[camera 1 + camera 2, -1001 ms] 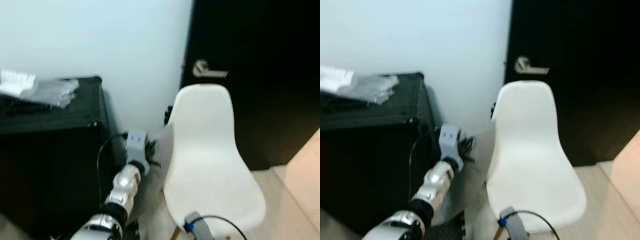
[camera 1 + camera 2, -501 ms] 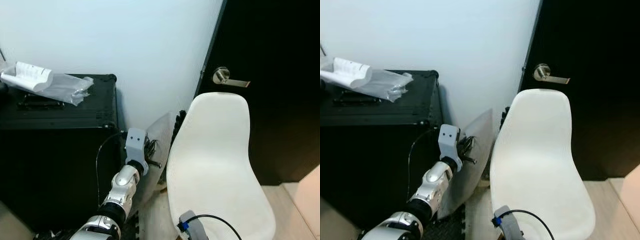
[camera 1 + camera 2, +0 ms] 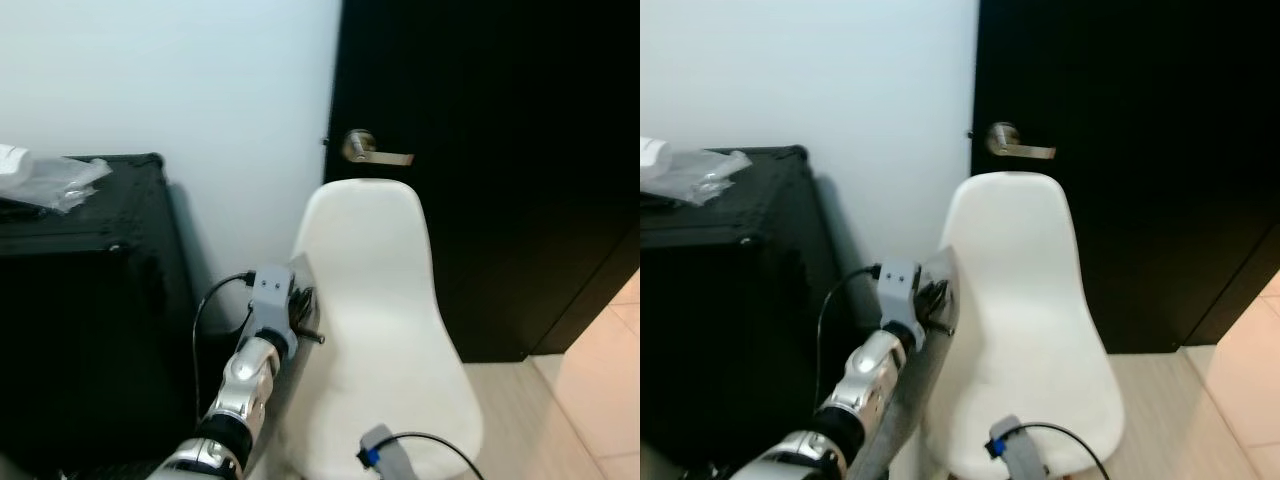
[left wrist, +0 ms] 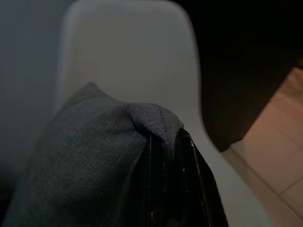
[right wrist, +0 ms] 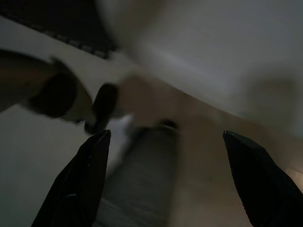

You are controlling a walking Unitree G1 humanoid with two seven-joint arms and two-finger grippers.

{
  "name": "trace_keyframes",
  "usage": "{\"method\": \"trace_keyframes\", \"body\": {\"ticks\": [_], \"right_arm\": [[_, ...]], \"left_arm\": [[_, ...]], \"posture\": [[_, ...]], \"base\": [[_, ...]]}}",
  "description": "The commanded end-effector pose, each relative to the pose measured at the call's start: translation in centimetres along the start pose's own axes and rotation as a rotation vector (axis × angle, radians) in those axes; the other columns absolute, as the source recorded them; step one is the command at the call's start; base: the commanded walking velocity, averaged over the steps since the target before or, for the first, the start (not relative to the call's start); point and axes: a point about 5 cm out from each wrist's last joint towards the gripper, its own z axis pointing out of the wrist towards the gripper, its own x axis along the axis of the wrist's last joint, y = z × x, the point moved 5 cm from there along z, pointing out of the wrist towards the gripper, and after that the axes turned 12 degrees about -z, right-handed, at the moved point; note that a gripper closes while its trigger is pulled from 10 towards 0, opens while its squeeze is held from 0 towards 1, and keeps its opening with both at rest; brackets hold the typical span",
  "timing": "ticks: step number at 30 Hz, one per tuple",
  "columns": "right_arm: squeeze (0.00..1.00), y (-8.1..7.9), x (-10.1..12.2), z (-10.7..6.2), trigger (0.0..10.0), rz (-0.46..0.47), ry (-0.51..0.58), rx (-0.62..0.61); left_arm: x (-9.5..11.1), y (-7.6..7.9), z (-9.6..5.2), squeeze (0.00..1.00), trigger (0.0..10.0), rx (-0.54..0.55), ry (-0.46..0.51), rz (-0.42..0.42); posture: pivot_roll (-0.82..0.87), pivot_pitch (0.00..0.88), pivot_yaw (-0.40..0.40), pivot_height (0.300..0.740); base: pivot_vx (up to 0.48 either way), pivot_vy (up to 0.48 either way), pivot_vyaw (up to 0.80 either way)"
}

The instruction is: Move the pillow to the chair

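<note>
The white shell chair point(image 3: 375, 320) stands in front of a black door. A grey fabric pillow point(image 3: 910, 400) hangs on edge against the chair's left side, its top corner overlapping the seat shell. My left gripper point(image 3: 940, 305) is shut on that corner; in the left wrist view the black fingers point(image 4: 189, 161) pinch the grey cloth point(image 4: 80, 165) with the chair back just beyond. My right gripper point(image 5: 165, 137) is low beside the chair's front with its fingers point(image 5: 78, 182) spread wide, holding nothing; its wrist point(image 3: 385, 455) shows at the bottom edge.
A tall black case point(image 3: 80, 300) stands at the left against the white wall, with a clear plastic bag point(image 3: 45, 180) on top. The black door point(image 3: 500, 150) has a metal lever handle point(image 3: 375, 150). Beige floor point(image 3: 590, 400) lies to the right.
The camera has swung, so the chair and door sit further left in the picture. The pillow's held corner, earlier in the gap between case and chair, now overlaps the chair's left edge.
</note>
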Motion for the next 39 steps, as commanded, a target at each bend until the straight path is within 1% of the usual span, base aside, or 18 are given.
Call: {"method": "trace_keyframes", "body": {"ticks": [1, 2, 4, 6, 8, 9, 12, 14, 17, 22, 26, 30, 32, 33, 35, 36, 38, 39], "right_arm": [[0.0, -0.3, 0.4, 0.2, 10.0, -0.001, 0.013, 0.004], [0.0, -0.3, 0.4, 0.2, 10.0, 0.002, 0.013, 0.002], [0.0, -0.3, 0.4, 0.2, 10.0, 0.002, 0.013, 0.002], [0.0, -0.2, 0.4, 0.2, 10.0, 0.003, 0.013, -0.001], [0.0, -0.2, 0.4, 0.2, 10.0, 0.003, 0.013, -0.003], [0.0, -0.2, 0.4, 0.2, 10.0, 0.001, 0.013, -0.006], [0.0, -0.1, 0.4, 0.2, 10.0, -0.002, 0.012, -0.011], [0.0, -0.1, 0.4, 0.2, 10.0, -0.003, 0.011, -0.012], [0.0, 0.0, 0.3, 0.2, 10.0, -0.011, 0.006, -0.022], [0.0, 0.0, 0.3, 0.1, 10.0, -0.012, 0.006, -0.026], [0.0, 0.0, 0.1, 0.1, 10.0, -0.016, 0.004, -0.032], [0.0, 0.0, -0.1, 0.1, 10.0, -0.028, -0.006, -0.043], [0.0, 0.0, -0.2, 0.1, 10.0, -0.03, -0.008, -0.047], [0.0, 0.0, -0.2, 0.1, 10.0, -0.03, -0.008, -0.047], [0.0, 0.0, -0.3, 0.1, 10.0, -0.031, -0.01, -0.051], [0.0, 0.0, -0.3, 0.1, 10.0, -0.031, -0.01, -0.051], [0.0, 0.0, -0.4, 0.1, 10.0, -0.033, -0.012, -0.054], [0.0, 0.0, -0.4, 0.1, 10.0, -0.033, -0.012, -0.054]], "left_arm": [[2.1, 1.4, 1.1, 0.0, 10.0, -0.038, 0.079, 0.003], [2.3, 0.5, 1.1, 0.0, 10.0, 0.018, 0.08, 0.015], [2.3, 0.5, 1.1, 0.0, 10.0, 0.018, 0.08, 0.015], [2.5, -1.0, 0.9, 0.0, 10.0, 0.101, 0.085, 0.041], [2.7, -1.6, 0.8, 0.0, 10.0, 0.133, 0.09, 0.058], [3.5, -3.6, 0.5, 0.0, 10.0, 0.244, 0.105, 0.121], [5.2, -6.4, -0.2, 0.0, 10.0, 0.423, 0.153, 0.213], [5.4, -6.6, -0.2, 0.0, 10.0, 0.433, 0.159, 0.221], [7.1, -7.6, -0.5, 0.0, 10.0, 0.502, 0.215, 0.283], [8.7, -7.6, -0.3, 0.0, 10.0, 0.515, 0.269, 0.326], [12.5, -5.4, 1.4, 0.0, 10.0, 0.435, 0.386, 0.39], [13.9, -3.8, 2.3, 0.0, 10.0, 0.356, 0.424, 0.425], [15.2, -1.4, 3.3, 0.0, 10.0, 0.248, 0.46, 0.455], [15.2, -1.4, 3.3, 0.0, 10.0, 0.248, 0.46, 0.455], [15.0, 1.0, 4.1, 0.0, 10.0, 0.132, 0.454, 0.449], [15.0, 1.0, 4.1, 0.0, 10.0, 0.132, 0.454, 0.449], [12.8, 3.5, 4.6, 0.0, 10.0, 0.009, 0.39, 0.418], [12.8, 3.5, 4.6, 0.0, 10.0, 0.009, 0.39, 0.418]], "posture": [[-0.02, 0.0, -0.061, 0.74], [-0.02, 0.0, -0.061, 0.74], [-0.02, 0.0, -0.061, 0.74], [-0.03, 0.0, -0.062, 0.74], [-0.03, 0.0, -0.062, 0.74], [-0.03, 0.0, -0.061, 0.74], [-0.03, 0.0, -0.06, 0.74], [-0.03, 0.0, -0.06, 0.74], [-0.04, 0.0, -0.059, 0.74], [-0.04, 0.0, -0.057, 0.74], [-0.04, 0.0, -0.056, 0.74], [-0.04, 0.0, -0.056, 0.74], [-0.04, 0.0, -0.052, 0.74], [-0.04, 0.0, -0.052, 0.74], [-0.05, 0.0, -0.05, 0.74], [-0.05, 0.0, -0.05, 0.74], [-0.05, 0.0, -0.045, 0.74], [-0.05, 0.0, -0.045, 0.74]], "base": [[0.0, -0.431, 0.0], [0.0, -0.251, 0.0], [0.0, -0.251, 0.0], [0.0, 0.0, 0.0], [0.0, 0.0, 0.0], [0.0, 0.0, 0.0], [0.0, 0.0, 0.0], [0.0, 0.0, 0.0], [0.0, 0.0, 0.0], [0.0, 0.0, 0.0], [0.0, 0.0, 0.0], [0.0, 0.0, 0.0], [0.0, 0.0, 0.0], [0.0, 0.0, 0.0], [0.0, 0.0, 0.0], [0.0, 0.0, 0.0], [0.0, 0.0, 0.0], [0.0, 0.0, 0.0]]}}
